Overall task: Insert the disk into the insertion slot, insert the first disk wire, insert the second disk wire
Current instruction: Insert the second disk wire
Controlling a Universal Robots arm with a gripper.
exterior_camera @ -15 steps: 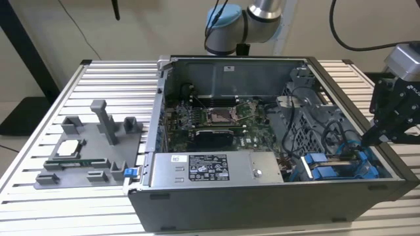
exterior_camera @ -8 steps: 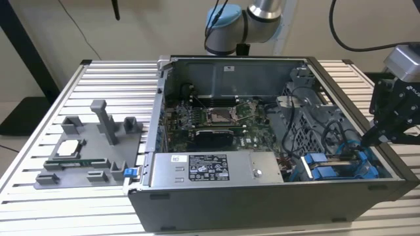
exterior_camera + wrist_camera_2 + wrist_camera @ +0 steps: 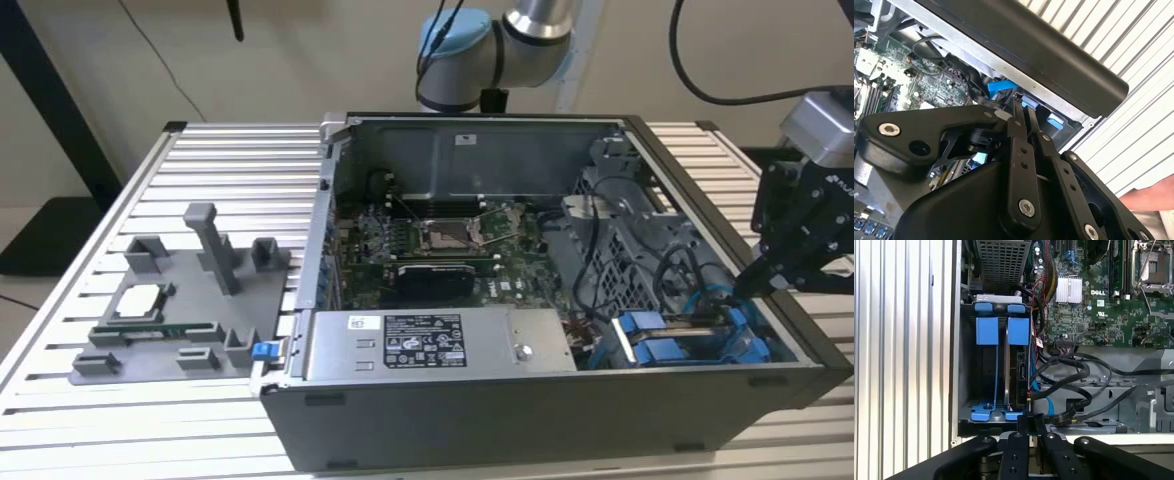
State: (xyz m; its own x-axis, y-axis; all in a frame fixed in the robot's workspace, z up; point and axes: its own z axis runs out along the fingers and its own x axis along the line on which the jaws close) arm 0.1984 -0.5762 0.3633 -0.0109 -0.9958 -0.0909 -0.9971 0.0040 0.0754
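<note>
On a slatted table (image 3: 904, 340), the blue-framed disk (image 3: 1019, 367) sits in the insertion slot (image 3: 966, 360).

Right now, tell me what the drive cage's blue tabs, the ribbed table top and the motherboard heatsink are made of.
Blue tabs: seemingly moulded plastic, uniform bright colour, soft sheen.
Ribbed table top: likely extruded aluminium, pale silver, straight parallel grooves.
Motherboard heatsink: probably bare aluminium, bright, thin fins.

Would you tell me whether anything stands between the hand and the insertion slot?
Nothing visible does. In the first wrist view the hand hangs at the insertion slot's end; black cables run beside it, not across.
</note>
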